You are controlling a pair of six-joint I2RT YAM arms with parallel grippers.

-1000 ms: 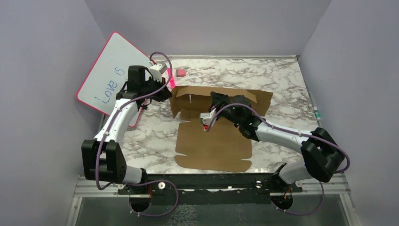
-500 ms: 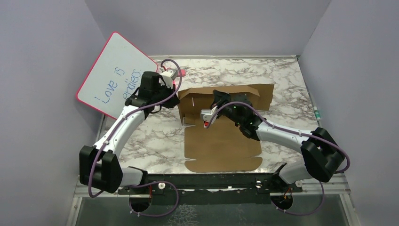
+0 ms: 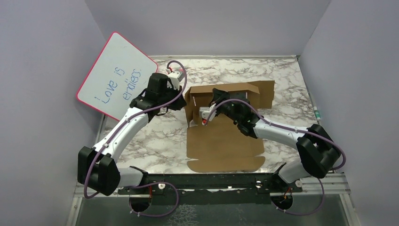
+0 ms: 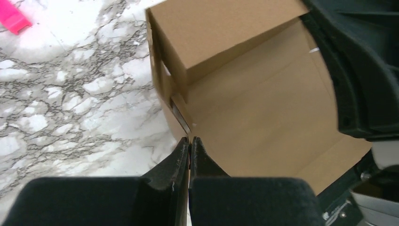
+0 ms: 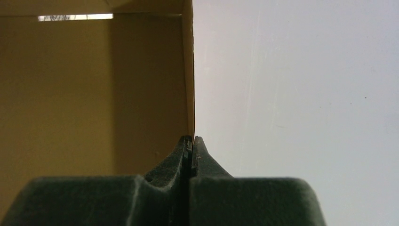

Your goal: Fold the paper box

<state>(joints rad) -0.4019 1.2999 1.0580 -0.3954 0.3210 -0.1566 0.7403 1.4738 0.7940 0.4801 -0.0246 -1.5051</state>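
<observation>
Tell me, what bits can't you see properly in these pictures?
- Top view: the right arm covers the middle of the brown cardboard paper box, hiding its folds there.
- Left wrist view: the bright pink thing is cut off by the picture's corner; unidentifiable.
- Top view: the tiny green item at the marble table's right edge is too small to name.

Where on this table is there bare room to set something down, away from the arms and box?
Bare table fills the far right corner, between box and right wall, and a strip along the back wall. A smaller patch lies between left arm and box. Crowded: the box's raised far end, where left gripper and right gripper pinch it.
</observation>
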